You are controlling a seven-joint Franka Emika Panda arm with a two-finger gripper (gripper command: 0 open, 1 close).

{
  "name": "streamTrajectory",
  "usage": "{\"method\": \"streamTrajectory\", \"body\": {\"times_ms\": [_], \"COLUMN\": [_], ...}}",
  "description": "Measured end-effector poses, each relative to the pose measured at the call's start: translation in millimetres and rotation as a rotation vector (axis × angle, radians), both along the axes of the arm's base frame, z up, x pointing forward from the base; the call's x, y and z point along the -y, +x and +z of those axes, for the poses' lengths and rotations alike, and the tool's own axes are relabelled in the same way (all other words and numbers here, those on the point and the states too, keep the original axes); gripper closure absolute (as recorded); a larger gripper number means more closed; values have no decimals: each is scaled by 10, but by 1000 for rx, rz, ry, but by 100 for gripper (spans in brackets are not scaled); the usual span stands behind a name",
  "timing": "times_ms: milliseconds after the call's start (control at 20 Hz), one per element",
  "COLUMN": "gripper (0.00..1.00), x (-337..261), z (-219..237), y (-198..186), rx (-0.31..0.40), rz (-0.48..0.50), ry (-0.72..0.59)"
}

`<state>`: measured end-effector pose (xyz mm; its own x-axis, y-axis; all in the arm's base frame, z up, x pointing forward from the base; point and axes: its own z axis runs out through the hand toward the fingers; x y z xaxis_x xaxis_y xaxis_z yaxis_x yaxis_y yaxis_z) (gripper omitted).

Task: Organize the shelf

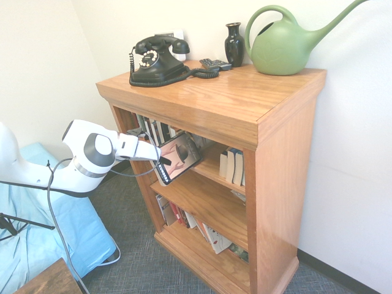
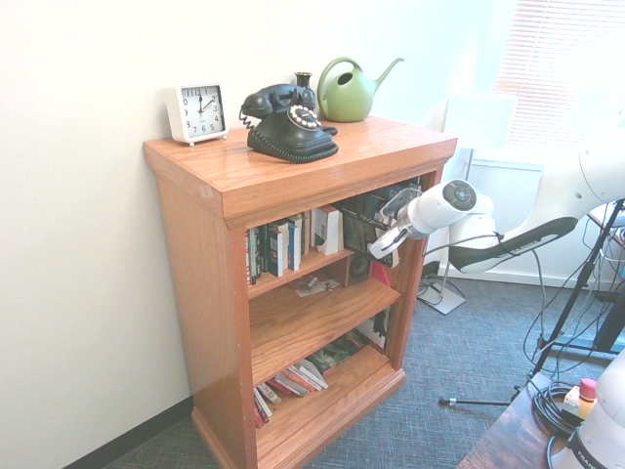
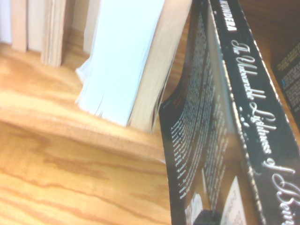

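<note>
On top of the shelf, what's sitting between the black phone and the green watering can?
A small dark vase stands between the phone and the watering can, with a dark remote at its foot, clearest in the first exterior view.

Glossy orange-brown wooden shelf (image 1: 245,104); glossy black paperback (image 1: 177,158); smooth green plastic watering can (image 1: 282,46).

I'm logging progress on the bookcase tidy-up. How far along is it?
Partly done. Done: a row of books stands upright on the shelf's top tier. In hand: the gripper holds a dark paperback at that tier's open side. Left: loose papers on the middle tier and leaning books on the bottom.
</note>
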<state>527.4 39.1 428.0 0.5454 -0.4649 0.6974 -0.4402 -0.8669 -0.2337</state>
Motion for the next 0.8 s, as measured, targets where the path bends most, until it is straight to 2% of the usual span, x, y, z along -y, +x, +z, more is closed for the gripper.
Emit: {"method": "streamTrajectory", "body": {"times_ms": [800], "gripper": [100], "x": [7], "z": [-62], "y": [466], "rx": [22], "rz": [38], "ry": [-21]}}
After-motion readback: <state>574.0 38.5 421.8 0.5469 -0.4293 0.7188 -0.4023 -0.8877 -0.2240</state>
